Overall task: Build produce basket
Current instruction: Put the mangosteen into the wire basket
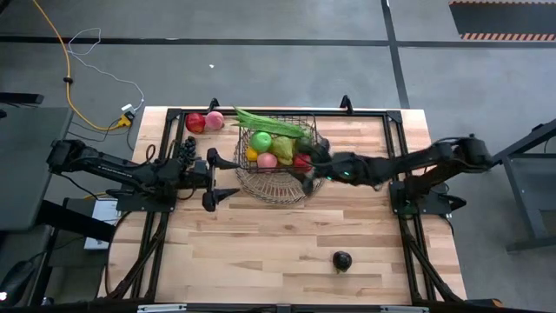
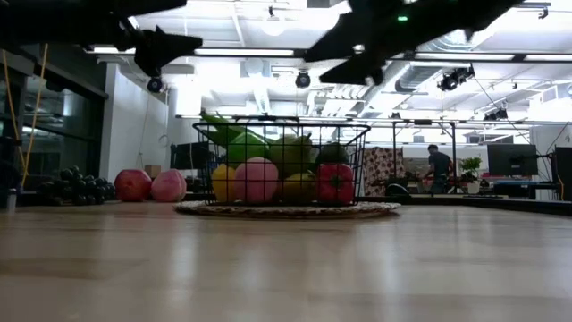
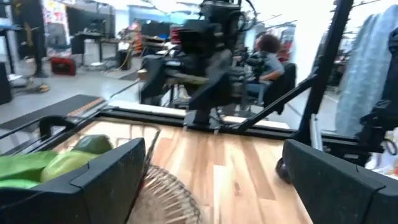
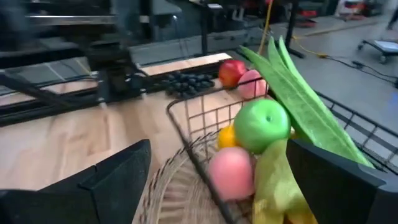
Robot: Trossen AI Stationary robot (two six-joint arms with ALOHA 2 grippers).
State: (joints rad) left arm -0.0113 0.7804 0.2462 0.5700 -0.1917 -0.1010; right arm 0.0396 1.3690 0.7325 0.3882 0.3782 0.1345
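Note:
The dark wire basket (image 1: 276,143) stands on a round shallow wicker dish (image 1: 274,187) at the table's middle, toward the far edge. It holds a green apple (image 4: 261,124), a pink fruit (image 4: 231,171), yellow, orange and red pieces, and long green pods (image 1: 269,123) that lie across its rim. My right gripper (image 1: 313,169) is open and empty above the basket's right near corner; the low view (image 2: 357,67) shows it clear of the rim. My left gripper (image 1: 221,178) is open and empty, left of the dish and above the table.
A red apple (image 1: 195,122), a pink fruit (image 1: 214,120) and dark grapes (image 1: 187,148) lie on the table left of the basket, near the far left corner. A dark round piece (image 1: 342,259) lies alone near the front edge. Bare wood shows across the near half.

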